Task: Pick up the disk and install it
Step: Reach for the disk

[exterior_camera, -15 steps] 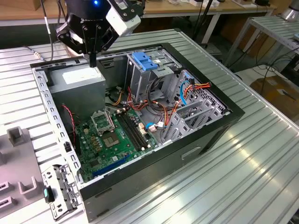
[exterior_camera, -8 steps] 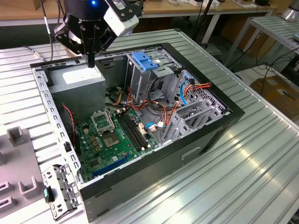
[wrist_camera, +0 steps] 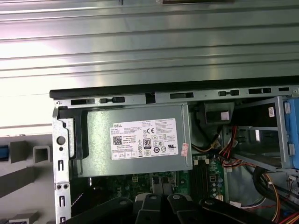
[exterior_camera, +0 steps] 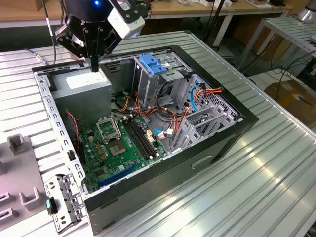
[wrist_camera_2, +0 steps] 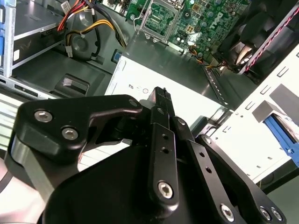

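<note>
Exterior view: the open computer case lies on its side on the middle of the ribbed metal tabletop. The gripper hangs just above the grey power supply, which carries a white sticker and sits in the case corner toward the exterior view's left. The jaws are clenched together and nothing is between them. Beside the power supply stands the metal cage with a blue handle on top. The green motherboard lies on the case floor. A grey fixture rests on the tabletop outside the case, near the tabletop's edge at the exterior view's left.

Second wrist view: the black gripper points down over the white sticker, its jaws pressed one against the other and empty. Beyond the slotted case wall, outside the case, is a flat grey piece with a blue strip on its side. It looks like the disk, apart from the gripper, but the picture's edge cuts it, so this is not certain.

First wrist view: the power supply lies just inside the case rim, next to the bare tabletop. The blue handle of the cage is in the same case.
</note>
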Motion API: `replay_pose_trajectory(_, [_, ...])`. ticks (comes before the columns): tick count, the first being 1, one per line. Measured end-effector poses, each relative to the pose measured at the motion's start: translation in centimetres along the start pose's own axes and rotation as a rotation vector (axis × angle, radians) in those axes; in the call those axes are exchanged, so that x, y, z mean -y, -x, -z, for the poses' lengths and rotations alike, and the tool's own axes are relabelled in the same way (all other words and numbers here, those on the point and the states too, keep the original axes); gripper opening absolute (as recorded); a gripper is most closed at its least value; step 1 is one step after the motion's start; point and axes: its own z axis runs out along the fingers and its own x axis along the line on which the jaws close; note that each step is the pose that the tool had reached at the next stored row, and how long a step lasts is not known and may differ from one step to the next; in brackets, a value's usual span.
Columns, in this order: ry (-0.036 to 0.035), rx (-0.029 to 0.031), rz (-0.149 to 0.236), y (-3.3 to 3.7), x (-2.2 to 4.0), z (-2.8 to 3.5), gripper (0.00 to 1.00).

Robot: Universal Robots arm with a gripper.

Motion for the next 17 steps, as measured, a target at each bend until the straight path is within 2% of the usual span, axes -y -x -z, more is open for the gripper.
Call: replay_pose_trajectory(17, [-0.0005,-0.0064,0.0,-0.61,0.05,-0.04,0.11])
